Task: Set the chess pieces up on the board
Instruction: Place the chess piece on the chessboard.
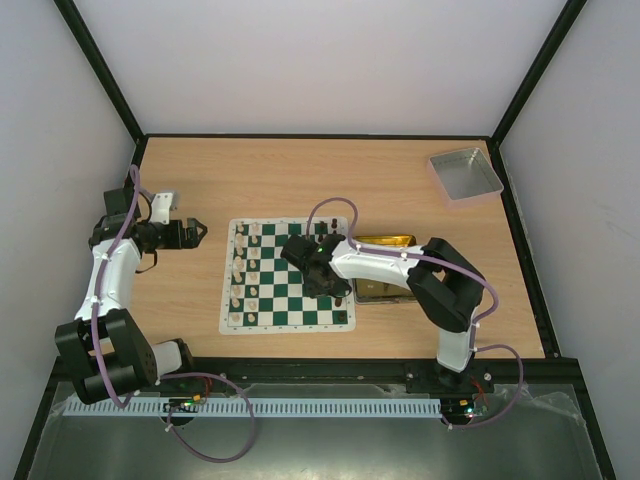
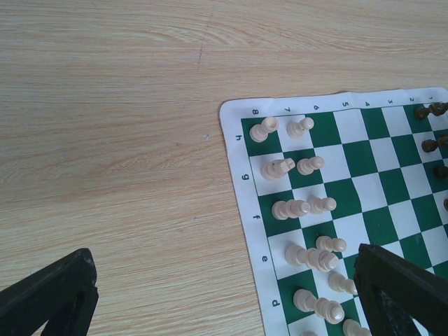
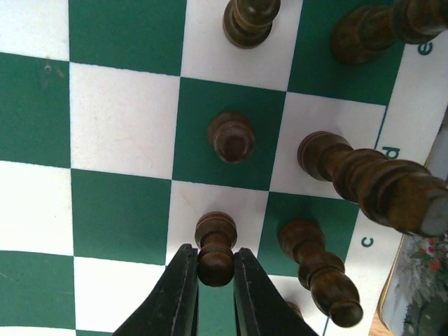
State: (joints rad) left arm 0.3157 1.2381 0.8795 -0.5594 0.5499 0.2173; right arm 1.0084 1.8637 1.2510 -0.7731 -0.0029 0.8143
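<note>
The green and white board (image 1: 290, 300) lies mid-table. Cream-white pieces (image 1: 243, 270) stand in two columns along its left side; they also show in the left wrist view (image 2: 302, 210). Dark brown pieces (image 3: 364, 178) stand on its right side. My right gripper (image 3: 215, 269) is over the board's right part (image 1: 318, 280), shut on the head of a dark brown pawn (image 3: 215, 245) that stands on a white square. My left gripper (image 1: 200, 232) is open and empty above bare table, left of the board's far left corner (image 2: 234, 112); only its finger tips (image 2: 56, 294) show in the left wrist view.
A shiny gold tray (image 1: 385, 290) lies against the board's right edge, partly under the right arm; its corner shows in the right wrist view (image 3: 420, 280). A grey metal tray (image 1: 465, 173) sits at the far right. Black frame posts line the table's sides.
</note>
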